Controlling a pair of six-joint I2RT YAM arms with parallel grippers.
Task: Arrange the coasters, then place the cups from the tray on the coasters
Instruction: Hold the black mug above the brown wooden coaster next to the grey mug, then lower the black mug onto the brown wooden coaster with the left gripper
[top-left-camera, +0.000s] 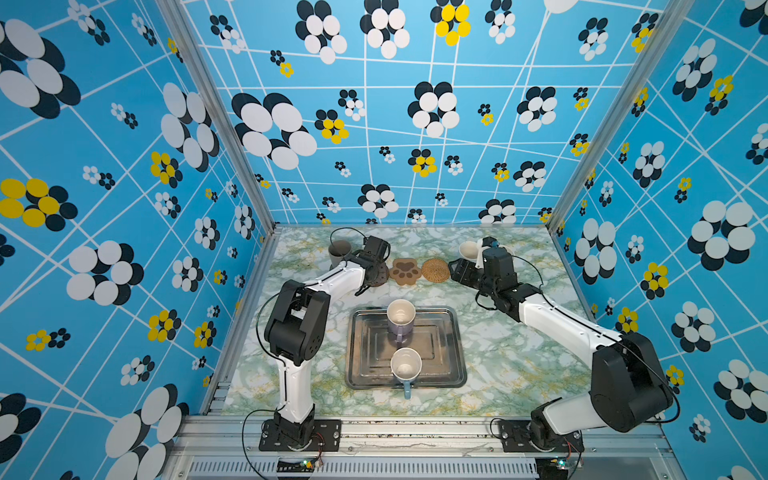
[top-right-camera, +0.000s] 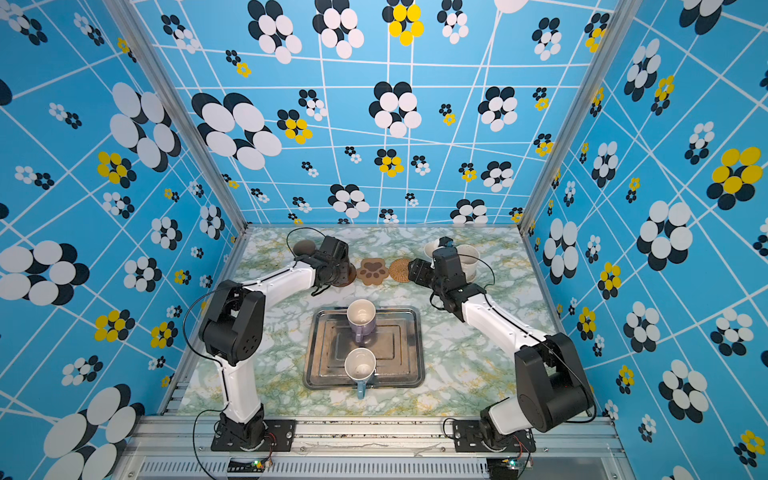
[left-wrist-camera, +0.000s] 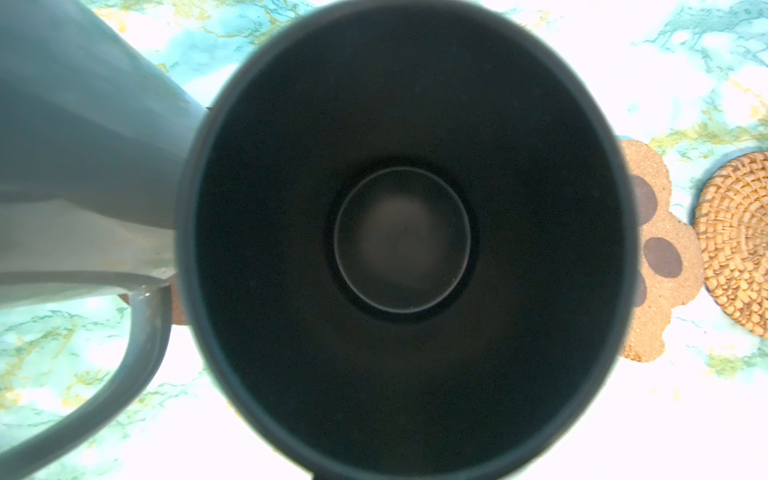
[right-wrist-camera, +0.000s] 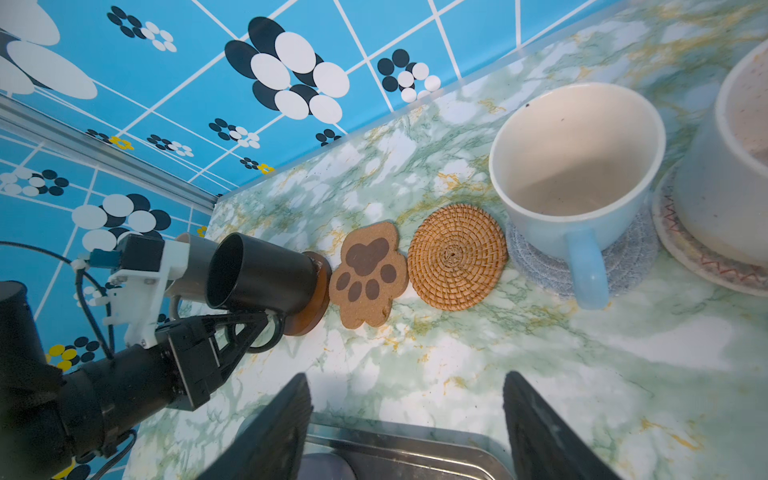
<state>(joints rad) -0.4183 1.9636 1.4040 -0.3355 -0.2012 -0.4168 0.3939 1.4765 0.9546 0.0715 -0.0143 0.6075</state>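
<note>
Closest of all, the black mug (left-wrist-camera: 399, 237) filled the left wrist camera almost edge to edge, its dark mouth gaping. It stood upright on a round brown coaster (right-wrist-camera: 318, 291) at the left end of a row near the back of the table, and the left gripper (right-wrist-camera: 253, 320) had its jaws pinched on the mug's handle. Just beside it, toward the back corner, stood the tall grey steel cup (top-left-camera: 340, 249); whether a mat lay under it I could not tell. Along the row to the right lay the paw-print coaster (top-left-camera: 405, 271) and the woven rattan coaster (top-left-camera: 435, 270), both bare and almost touching. Past them a light blue mug (right-wrist-camera: 577, 178) sat on a pale grey-blue coaster (right-wrist-camera: 540, 270), and the cream-white mug (right-wrist-camera: 731, 166) on a pale stitched coaster (right-wrist-camera: 698, 257) with red zigzags. The right gripper (right-wrist-camera: 405, 376) hung above the table between that row and the tray, jaws spread wide with nothing between them. The silvery tray (top-left-camera: 453, 357) lay mid-table, with the lavender mug (top-left-camera: 401, 322) at its far edge and the other light blue mug (top-left-camera: 406, 368) at its near edge, handle jutting over the rim. Underneath ran a glossy table top (top-left-camera: 519, 353) patterned as green-and-white marble veined with yellow. Blue walls (top-left-camera: 374, 124), crossed by white lines and scattered with black, white and yellow flowers, closed in three sides and met at aluminium posts (top-left-camera: 222, 124). A metal rail (top-left-camera: 415, 432) carried both arm bases along the front.
</note>
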